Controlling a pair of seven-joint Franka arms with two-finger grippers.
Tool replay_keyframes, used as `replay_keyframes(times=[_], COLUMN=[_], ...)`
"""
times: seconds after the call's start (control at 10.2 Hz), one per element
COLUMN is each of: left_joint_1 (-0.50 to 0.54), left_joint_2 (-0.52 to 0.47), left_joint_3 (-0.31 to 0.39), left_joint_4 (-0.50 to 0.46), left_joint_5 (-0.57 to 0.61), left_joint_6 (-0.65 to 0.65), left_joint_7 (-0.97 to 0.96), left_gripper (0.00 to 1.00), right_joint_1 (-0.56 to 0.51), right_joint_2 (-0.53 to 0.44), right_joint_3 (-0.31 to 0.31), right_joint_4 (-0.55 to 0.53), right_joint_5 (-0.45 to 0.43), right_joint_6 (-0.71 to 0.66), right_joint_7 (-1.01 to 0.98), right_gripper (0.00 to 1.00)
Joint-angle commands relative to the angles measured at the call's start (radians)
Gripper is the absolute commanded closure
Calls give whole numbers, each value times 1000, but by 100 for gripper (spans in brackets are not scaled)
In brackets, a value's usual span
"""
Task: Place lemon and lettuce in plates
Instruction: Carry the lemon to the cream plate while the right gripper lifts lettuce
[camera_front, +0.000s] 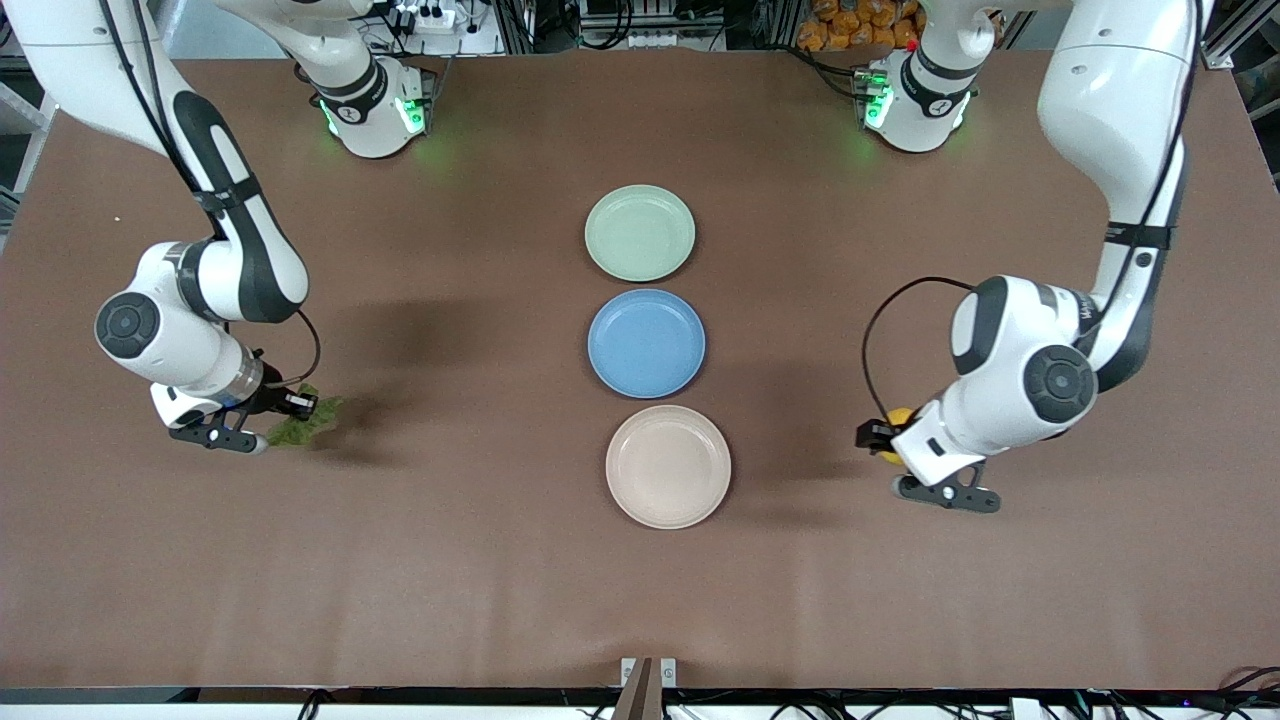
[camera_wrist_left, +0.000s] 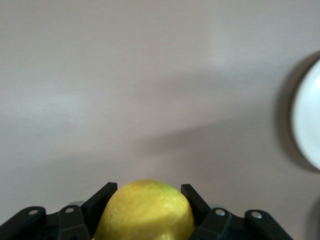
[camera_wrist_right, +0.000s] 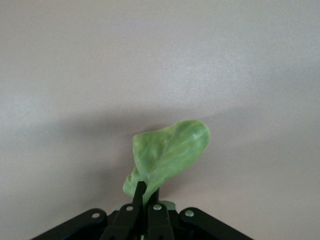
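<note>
My left gripper (camera_front: 885, 438) is shut on the yellow lemon (camera_front: 897, 418), held over bare table toward the left arm's end; in the left wrist view the lemon (camera_wrist_left: 146, 210) fills the gap between the fingers (camera_wrist_left: 102, 200). My right gripper (camera_front: 285, 410) is shut on the green lettuce leaf (camera_front: 305, 427) over bare table toward the right arm's end; in the right wrist view the leaf (camera_wrist_right: 170, 152) sticks out from the pinched fingers (camera_wrist_right: 140, 192). The mint green plate (camera_front: 640, 232) and the beige plate (camera_front: 668, 466) lie at mid-table, both with nothing on them.
A blue plate (camera_front: 646, 343) lies between the mint and beige plates, in a row running toward the front camera. A pale plate rim (camera_wrist_left: 305, 120) shows at the edge of the left wrist view. Brown table surrounds both grippers.
</note>
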Motion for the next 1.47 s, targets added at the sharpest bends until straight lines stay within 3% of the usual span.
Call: replay_keyframes(times=[0.0,0.29,0.68,1.37], left_joint_1=[-82,-161,-232,-300], left_joint_2=[58,113,182,270], left_joint_3=[7,9,9,6], left_joint_4=[109,168,252,277], left_joint_5=[-30,-30,-30,-32], left_joint_6=[-22,-1,79,344], left_joint_7=[-102,-205,-369,-555], left_gripper=[65,65,65,65], right_joint_1=[32,106,282,610], right_joint_2=[-100,-149,-217,-215], right_joint_3=[4,8,9,17], right_joint_4=[-104,-138,-133,-97], right_joint_5=[9,9,9,33], right_joint_6=[5,-25,-142,-140], right_joint_7=[16,144,420,897], right_gripper=[100,100,100,100])
